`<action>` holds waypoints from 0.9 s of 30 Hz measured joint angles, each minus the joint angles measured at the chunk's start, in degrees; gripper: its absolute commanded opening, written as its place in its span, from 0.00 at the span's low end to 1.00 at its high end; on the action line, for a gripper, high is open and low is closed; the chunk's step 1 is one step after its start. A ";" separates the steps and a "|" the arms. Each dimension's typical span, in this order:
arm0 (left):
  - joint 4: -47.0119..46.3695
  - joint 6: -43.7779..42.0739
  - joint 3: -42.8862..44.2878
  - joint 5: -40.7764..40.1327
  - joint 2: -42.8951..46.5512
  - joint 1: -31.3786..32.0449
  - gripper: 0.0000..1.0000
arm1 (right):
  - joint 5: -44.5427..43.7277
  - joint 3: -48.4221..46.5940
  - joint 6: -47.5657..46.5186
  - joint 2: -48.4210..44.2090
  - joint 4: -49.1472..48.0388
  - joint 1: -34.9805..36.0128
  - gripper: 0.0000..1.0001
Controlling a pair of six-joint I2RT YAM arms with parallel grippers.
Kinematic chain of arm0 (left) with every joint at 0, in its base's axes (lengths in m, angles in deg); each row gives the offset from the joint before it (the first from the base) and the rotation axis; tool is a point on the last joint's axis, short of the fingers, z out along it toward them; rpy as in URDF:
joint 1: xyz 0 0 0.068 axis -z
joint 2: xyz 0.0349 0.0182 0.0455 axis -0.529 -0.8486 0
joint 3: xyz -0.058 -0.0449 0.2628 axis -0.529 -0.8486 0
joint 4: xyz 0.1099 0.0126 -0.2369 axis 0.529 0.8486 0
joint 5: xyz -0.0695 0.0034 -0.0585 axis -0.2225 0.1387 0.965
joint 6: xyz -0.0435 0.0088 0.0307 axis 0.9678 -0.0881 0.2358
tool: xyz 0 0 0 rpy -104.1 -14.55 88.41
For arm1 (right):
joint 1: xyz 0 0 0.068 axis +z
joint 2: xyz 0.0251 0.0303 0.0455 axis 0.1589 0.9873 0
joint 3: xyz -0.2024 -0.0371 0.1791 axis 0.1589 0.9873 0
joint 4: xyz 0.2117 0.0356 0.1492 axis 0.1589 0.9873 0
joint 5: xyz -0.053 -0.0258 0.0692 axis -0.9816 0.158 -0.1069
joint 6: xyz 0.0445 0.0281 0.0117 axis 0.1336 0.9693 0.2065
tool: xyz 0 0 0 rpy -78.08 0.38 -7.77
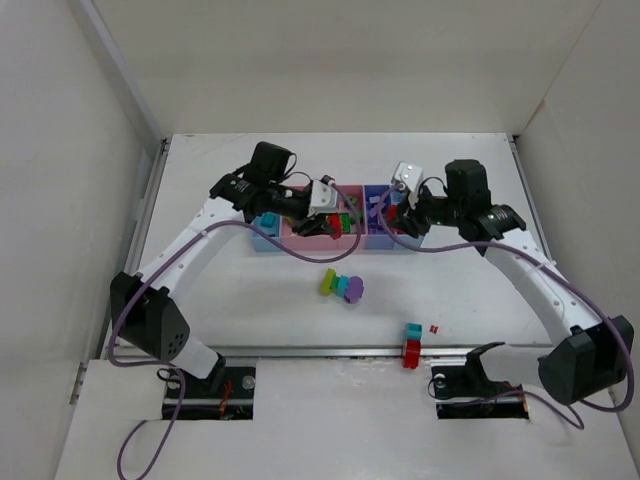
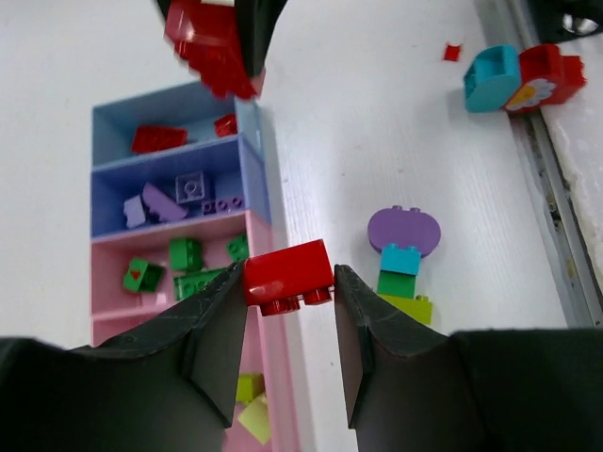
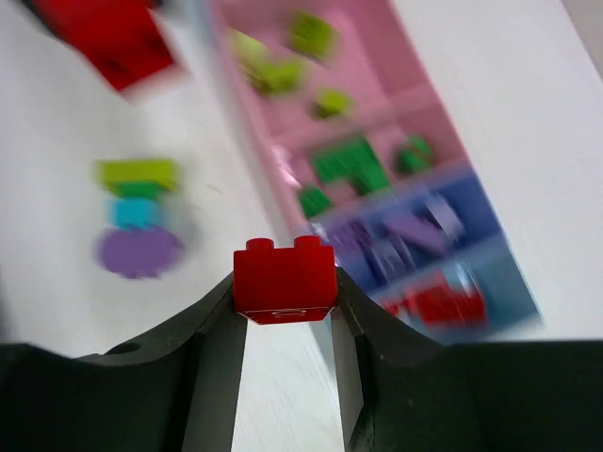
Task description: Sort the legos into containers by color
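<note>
Your left gripper pinches a glossy red brick, studs showing along its lower edge; your right gripper clamps a second red brick.

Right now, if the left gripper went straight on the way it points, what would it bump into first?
The left gripper, clamped on a red brick, would probably meet the white table top in front of the blue bins; depth is unclear.

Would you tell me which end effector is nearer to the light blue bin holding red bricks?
Right. The right end effector hovers beside the light blue bin; the left end effector is farther along the row, by the pink bins.
</note>
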 measured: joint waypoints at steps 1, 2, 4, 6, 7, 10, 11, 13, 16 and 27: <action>-0.98 2.29 -0.63 -1.14 0.46 -0.39 0.00 | -3.74 2.43 1.70 -1.38 -2.23 -1.46 0.00; -2.86 4.70 -1.57 -2.21 0.96 -0.70 0.00 | -7.34 4.74 3.98 -2.60 -4.46 -2.27 0.00; -7.41 10.97 -4.42 -4.44 2.47 -0.87 0.00 | -14.23 8.37 8.02 -4.26 -8.55 -2.49 0.00; -13.68 18.32 -8.22 -7.06 4.22 -0.85 0.00 | -19.12 9.42 11.63 -3.72 -11.45 -2.36 0.00; -16.33 21.64 -9.86 -8.37 4.94 -0.85 0.00 | -21.29 9.18 13.22 -2.58 -13.20 -2.36 0.00; -23.06 30.62 -12.44 -13.03 5.86 -0.68 0.00 | -28.65 7.30 17.81 2.80 -16.98 -2.36 0.00; -24.63 33.16 -12.50 -14.73 5.86 -0.52 0.00 | -31.34 6.86 19.06 4.68 -17.81 -2.40 0.00; -27.78 37.53 -12.50 -18.12 5.86 -0.33 0.00 | -34.75 6.29 21.00 8.22 -18.82 -2.91 0.00; -31.01 41.86 -12.50 -21.51 5.92 -0.11 0.00 | -36.98 5.05 22.67 13.07 -18.95 -3.87 0.00; -35.23 48.70 -12.02 -24.61 3.74 2.08 0.00 | -35.87 0.50 27.15 21.31 -19.47 -7.21 0.84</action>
